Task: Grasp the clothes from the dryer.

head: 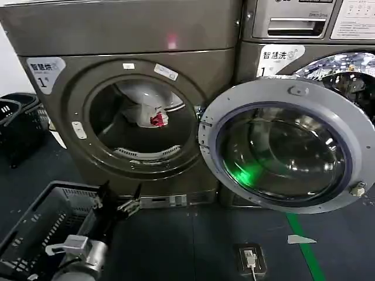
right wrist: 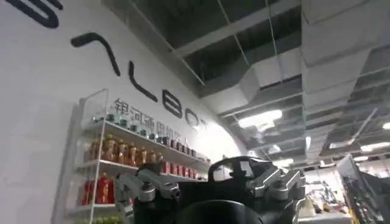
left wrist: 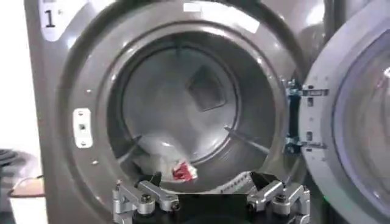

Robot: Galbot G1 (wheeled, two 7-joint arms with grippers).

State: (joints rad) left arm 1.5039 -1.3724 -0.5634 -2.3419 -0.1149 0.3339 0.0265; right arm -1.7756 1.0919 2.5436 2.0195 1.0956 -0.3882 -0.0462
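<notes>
**Left gripper open in front of the dryer, clothes inside the drum**

A dark laundry-room floor [head: 176, 240] with a green line ran before two stacked-front machines. The left gripper [head: 120, 202] hung low in front of the dryer [head: 117, 35], below the porthole, with its jaws spread apart and nothing between them; in the left wrist view the left gripper [left wrist: 210, 198] showed both fingers [left wrist: 143, 198] set wide. Beside that arm, on the robot's left, sat a black plastic basket [head: 35, 222]. Beyond the jaws, the clothes [head: 149, 114], a small white bundle with a red patch, lay on the drum floor, well apart from the gripper. The dryer's round glass door [head: 287, 146] stood swung open to the right, across the neighbouring machine [head: 304, 29]. The right gripper [right wrist: 210, 192] pointed up toward a ceiling and a wall shelf of bottles [right wrist: 116, 164], with its jaws open and empty.
</notes>
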